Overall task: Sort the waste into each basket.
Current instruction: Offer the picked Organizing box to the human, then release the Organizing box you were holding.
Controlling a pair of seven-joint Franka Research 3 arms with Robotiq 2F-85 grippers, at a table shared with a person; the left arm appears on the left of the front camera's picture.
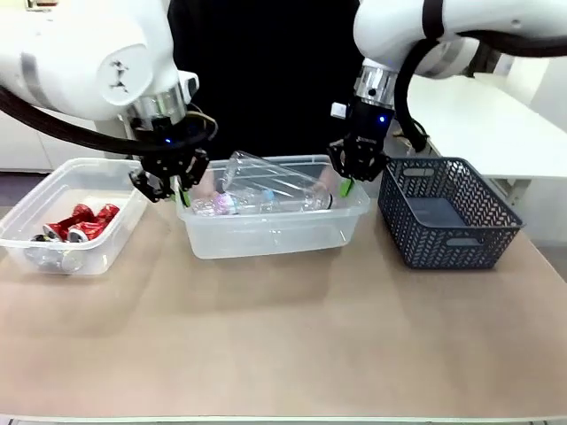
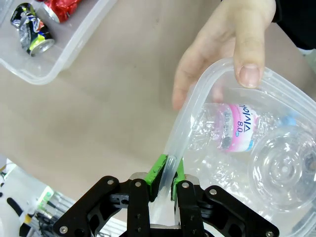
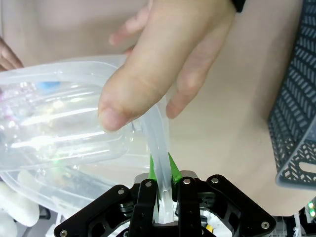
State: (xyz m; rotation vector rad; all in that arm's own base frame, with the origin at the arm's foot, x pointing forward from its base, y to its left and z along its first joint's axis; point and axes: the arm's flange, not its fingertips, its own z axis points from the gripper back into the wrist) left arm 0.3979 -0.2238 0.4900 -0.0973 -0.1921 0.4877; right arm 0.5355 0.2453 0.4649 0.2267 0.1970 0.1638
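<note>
I see two clear plastic tubs on the table. The middle tub [image 1: 266, 235] has see-through bottles [image 1: 266, 197] lying on their sides in it. One bottle has a pink label [image 2: 237, 129]. My left claw [image 2: 166, 174] pinches one end of its rim and my right claw [image 3: 160, 170] pinches the other end. The other tub [image 1: 106, 177] sits well apart on my left side. It has squashed red cans [image 1: 81, 223] and a silver can [image 1: 44, 255] in it.

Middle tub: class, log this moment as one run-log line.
left gripper: shut on middle tub rim | right gripper: shut on rim | person's hands: on rim | contents: bottles | cans: left tub
</note>
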